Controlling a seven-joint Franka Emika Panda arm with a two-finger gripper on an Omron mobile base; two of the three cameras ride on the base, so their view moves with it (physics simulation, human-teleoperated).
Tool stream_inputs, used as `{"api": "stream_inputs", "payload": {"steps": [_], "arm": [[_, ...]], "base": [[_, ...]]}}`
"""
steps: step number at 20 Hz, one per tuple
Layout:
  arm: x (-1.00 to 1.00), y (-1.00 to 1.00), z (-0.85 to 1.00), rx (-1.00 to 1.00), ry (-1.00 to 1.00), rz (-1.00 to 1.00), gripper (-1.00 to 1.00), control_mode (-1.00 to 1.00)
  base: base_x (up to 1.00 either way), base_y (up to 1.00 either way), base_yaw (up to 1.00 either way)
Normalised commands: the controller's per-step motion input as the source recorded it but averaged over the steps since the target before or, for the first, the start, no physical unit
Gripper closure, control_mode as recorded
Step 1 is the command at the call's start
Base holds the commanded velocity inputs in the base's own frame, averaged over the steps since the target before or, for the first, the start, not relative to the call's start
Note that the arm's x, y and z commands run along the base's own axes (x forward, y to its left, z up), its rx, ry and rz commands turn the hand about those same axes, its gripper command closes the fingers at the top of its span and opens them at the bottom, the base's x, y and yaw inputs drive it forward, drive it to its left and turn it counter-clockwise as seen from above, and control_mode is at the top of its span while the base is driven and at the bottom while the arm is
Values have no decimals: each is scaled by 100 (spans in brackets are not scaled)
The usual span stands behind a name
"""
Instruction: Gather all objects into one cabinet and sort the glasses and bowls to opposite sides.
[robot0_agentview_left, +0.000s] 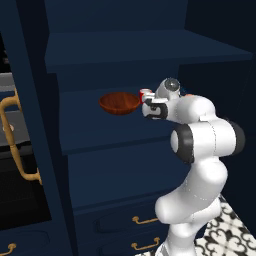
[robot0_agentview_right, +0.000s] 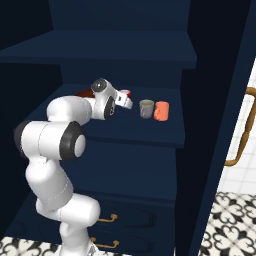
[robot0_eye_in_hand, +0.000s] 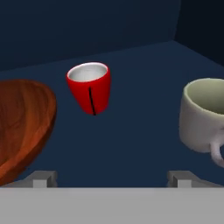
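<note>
On the middle shelf (robot0_agentview_right: 150, 131) of the dark blue cabinet (robot0_agentview_left: 125, 55), the end effector (robot0_eye_in_hand: 111, 180) sits low with its two tips spread wide apart and nothing between them. It is let go, not holding.

In the hand view the small red cup (robot0_eye_in_hand: 89, 87) stands at 12 o'clock from the tips, a little off. It stands upright on the shelf. The wooden bowl (robot0_eye_in_hand: 22, 127) is at 9 o'clock, very near the left tip. A pale mug (robot0_eye_in_hand: 203, 116) is at 3 o'clock, near the right tip.

In the right base view the salmon-orange cup (robot0_agentview_right: 161, 111) stands just beside the mug, at 3 o'clock from it, so it is already on the far side from the bowl.

What could go wrong, I think:
- The red cup stands upright. A small bump could tip it over and make it roll.
- The tips are wide. Going forward, one could hit the bowl or the mug and push it.
- If the tips close too high on the cup, it could slip out.
- The red cup is next to the bowl, so it is probably not sorted yet.
</note>
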Motion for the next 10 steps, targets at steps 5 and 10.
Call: {"api": "stream_inputs", "payload": {"steps": [5,10], "arm": [[19,14,-11,0,3,2,-100,-100],[33,1,-23,0,0,4,-100,-100]], "base": [[0,0,0],[0,0,0]]}}
